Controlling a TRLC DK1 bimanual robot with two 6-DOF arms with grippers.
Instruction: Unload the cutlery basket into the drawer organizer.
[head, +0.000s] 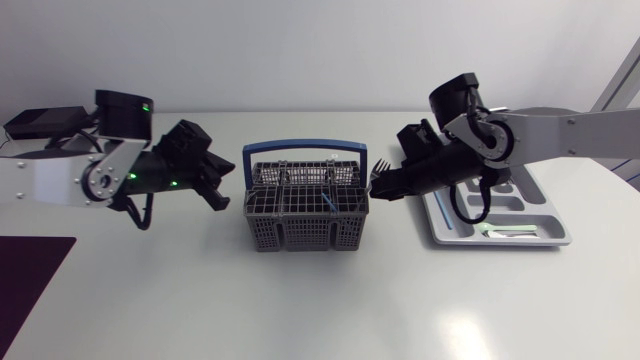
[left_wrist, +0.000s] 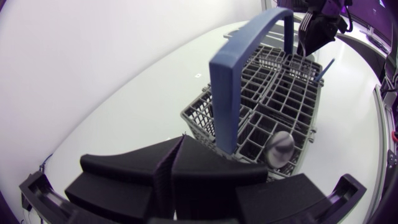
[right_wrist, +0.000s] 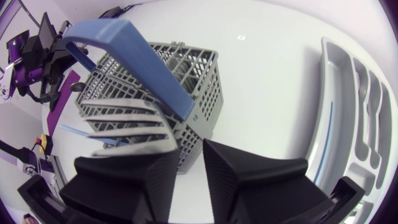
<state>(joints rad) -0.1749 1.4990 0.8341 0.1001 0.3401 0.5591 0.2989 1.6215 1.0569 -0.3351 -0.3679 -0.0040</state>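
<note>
the cutlery basket (head: 300, 236) stands mid-table with pieces left inside, and the drawer organizer (head: 558, 238) lies at the right. between them the right gripper (head: 385, 187) is slightly open and empty beside a fork (head: 381, 166), tines pointing far; the organizer lies just to its right. the left gripper (head: 219, 202), left of the basket, is pressed together and empty. no legible writing.
</note>
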